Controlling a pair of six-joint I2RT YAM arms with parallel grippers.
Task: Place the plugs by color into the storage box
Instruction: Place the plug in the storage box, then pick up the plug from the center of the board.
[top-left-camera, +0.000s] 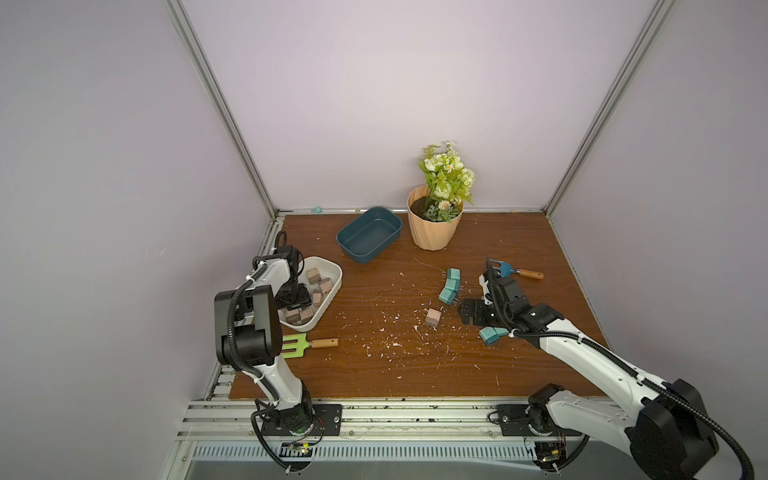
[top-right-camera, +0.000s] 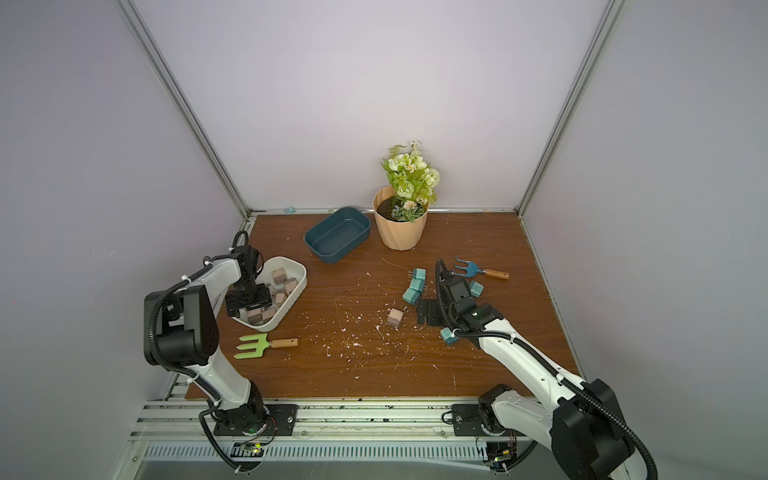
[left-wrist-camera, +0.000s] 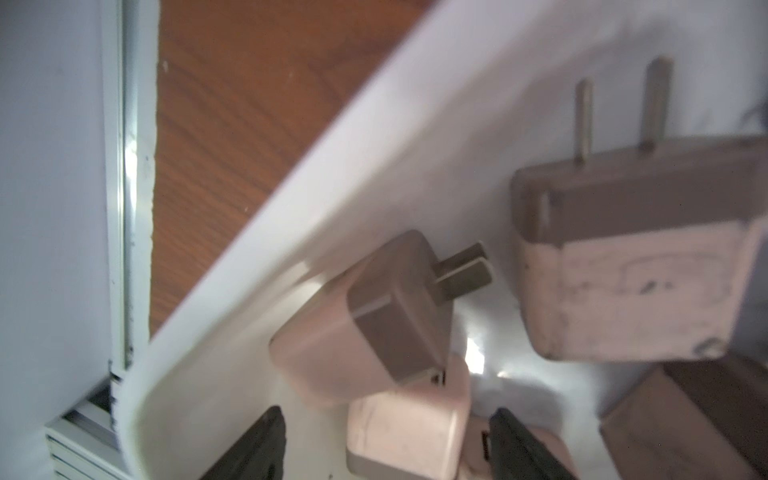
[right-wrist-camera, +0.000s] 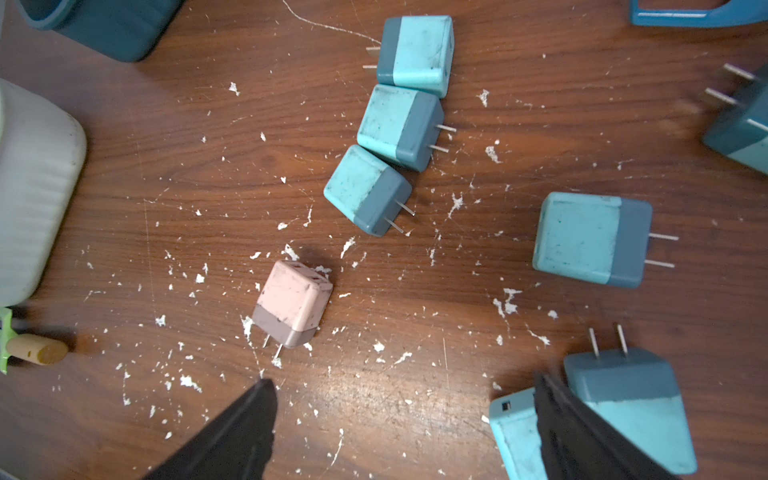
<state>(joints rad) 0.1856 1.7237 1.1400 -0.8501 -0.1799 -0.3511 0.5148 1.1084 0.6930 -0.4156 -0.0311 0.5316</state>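
pink plugs (top-left-camera: 320, 286) in white tray (top-left-camera: 332, 297), teal tray (top-left-camera: 365, 257)

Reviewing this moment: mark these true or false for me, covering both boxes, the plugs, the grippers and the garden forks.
1. The dark teal box is empty. True.
2. Every beige-pink plug is in the white tray. False: one beige-pink plug lies on the table.
3. The right gripper holds a teal plug. False: its jaws are open and empty, and the teal plugs lie on the table.
4. The left gripper is over the white tray. True.
5. The green garden fork lies beside the flower pot. False: it lies in front of the white tray, well away from the pot.
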